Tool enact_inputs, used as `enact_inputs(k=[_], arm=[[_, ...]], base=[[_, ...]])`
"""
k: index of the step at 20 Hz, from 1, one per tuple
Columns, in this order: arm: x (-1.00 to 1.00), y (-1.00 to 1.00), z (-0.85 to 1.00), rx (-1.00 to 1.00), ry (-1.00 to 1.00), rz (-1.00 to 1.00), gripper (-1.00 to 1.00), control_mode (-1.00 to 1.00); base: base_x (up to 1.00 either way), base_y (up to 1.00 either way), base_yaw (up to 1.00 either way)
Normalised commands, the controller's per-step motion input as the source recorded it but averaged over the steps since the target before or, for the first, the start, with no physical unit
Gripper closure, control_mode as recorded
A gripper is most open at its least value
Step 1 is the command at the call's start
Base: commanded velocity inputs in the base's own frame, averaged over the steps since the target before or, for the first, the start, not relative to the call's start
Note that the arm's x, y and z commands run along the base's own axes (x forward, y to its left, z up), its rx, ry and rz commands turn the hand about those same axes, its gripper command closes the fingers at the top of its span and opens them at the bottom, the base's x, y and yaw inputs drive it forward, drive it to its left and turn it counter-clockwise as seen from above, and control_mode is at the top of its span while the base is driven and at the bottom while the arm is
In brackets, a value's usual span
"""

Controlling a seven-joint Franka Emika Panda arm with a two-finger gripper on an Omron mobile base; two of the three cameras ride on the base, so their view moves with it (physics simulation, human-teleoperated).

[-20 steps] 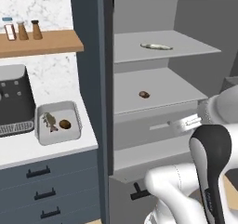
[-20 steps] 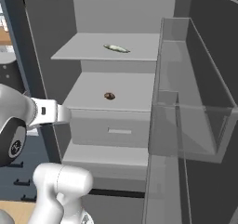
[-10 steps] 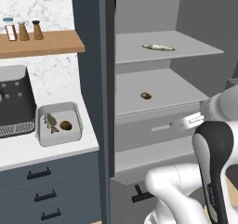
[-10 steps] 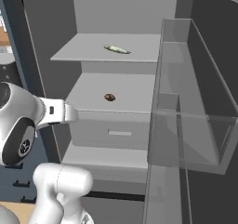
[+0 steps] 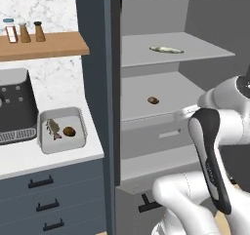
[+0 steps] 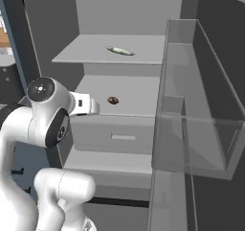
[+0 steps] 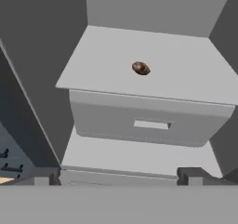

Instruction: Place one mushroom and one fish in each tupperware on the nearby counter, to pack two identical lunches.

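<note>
Reaching toward the open fridge, the fingers (image 7: 119, 174) are spread wide apart and nothing is held between them. Two dark tips are seen low in the hand view, far apart from each other.

A small brown mushroom (image 7: 141, 68) is seen ahead of the fingers, lying on the middle shelf (image 7: 186, 79) of the fridge. It is well apart from the fingers and is not touched. The same mushroom (image 6: 113, 100) is seen in the right base view, just past the white end of the arm. A grey drawer (image 7: 148, 123) is set under that shelf, closer to the fingers than the mushroom.

A silver fish (image 5: 166, 49) is laid on the top shelf (image 5: 146, 53), higher than the fingers and farther away. It is also seen from the other side (image 6: 120, 51).

Off to the left of the fingers, a tupperware (image 5: 80, 127) is placed on the off-white counter (image 5: 58, 156). A fish (image 5: 52, 128) and a mushroom (image 5: 69, 131) are already lying inside it, side by side. A black coffee machine (image 5: 14, 102) is stood just beside the tupperware. Three small bottles (image 5: 23, 30) are lined up on the wooden wall shelf (image 5: 49, 46) above.

The clear door bin (image 6: 201, 124) of the fridge is seen to the right of the fingers.
</note>
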Motion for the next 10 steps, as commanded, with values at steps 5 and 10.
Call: enact_inputs(k=[5, 10], arm=[[0.98, -0.02, -0.40, 0.03, 0.00, 0.00, -1.00, -1.00], [0.92, 0.00, -0.43, 0.03, 0.00, -0.07, -1.00, -1.00]], base=[[0.00, 0.00, 0.00], [0.00, 0.00, 0.00]])
